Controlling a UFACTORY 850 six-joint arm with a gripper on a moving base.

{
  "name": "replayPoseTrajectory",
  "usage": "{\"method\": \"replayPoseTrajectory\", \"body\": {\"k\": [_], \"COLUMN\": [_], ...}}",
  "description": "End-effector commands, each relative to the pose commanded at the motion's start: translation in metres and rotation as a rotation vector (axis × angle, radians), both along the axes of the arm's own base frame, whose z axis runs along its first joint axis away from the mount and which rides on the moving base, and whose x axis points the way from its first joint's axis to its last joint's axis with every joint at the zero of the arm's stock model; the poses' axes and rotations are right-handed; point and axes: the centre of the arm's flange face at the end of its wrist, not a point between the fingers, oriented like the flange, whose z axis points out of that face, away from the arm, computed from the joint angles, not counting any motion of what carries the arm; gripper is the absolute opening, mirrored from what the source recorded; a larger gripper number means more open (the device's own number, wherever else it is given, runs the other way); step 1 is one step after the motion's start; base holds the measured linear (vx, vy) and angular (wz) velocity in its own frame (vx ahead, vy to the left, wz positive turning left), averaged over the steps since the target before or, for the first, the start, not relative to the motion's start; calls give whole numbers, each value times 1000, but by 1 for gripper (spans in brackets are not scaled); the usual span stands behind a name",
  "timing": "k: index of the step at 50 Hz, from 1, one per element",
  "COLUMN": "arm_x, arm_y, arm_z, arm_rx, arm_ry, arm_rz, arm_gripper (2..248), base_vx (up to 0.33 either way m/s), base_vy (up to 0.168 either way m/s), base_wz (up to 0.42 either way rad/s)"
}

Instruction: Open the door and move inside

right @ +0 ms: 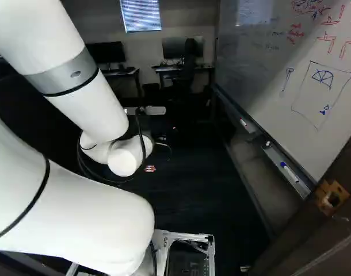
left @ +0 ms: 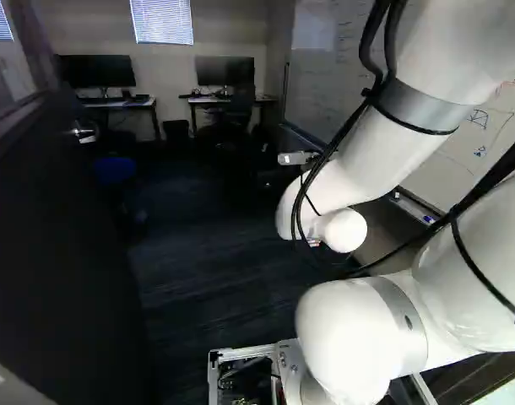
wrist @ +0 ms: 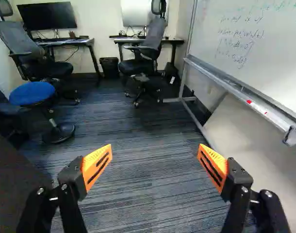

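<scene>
Gripper (right: 149,168) spread wide, holding zip | door (left: 59,253) open at left base view's left | strike plate (right: 325,198) at right base view's right | desks (wrist: 172,41) ahead btw

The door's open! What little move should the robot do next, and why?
Probably roll the base gently straight ahead. The door stands open at the left base view's left, the open gripper holds nothing, and carpet stretches ahead. The door frame looks close at the right base view's right, so slowly seems wise.
</scene>
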Motion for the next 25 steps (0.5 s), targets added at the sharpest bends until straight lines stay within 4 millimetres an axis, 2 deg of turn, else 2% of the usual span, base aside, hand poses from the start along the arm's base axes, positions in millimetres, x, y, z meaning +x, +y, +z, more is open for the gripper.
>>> {"method": "replayPoseTrajectory", "body": {"k": [25], "arm_x": [0], "arm_y": [0], "arm_z": [0], "arm_rx": [0], "arm_ry": [0], "arm_rz": [0], "arm_gripper": [247], "base_vx": [183], "base_vy": [3], "base_wz": [-12]}}
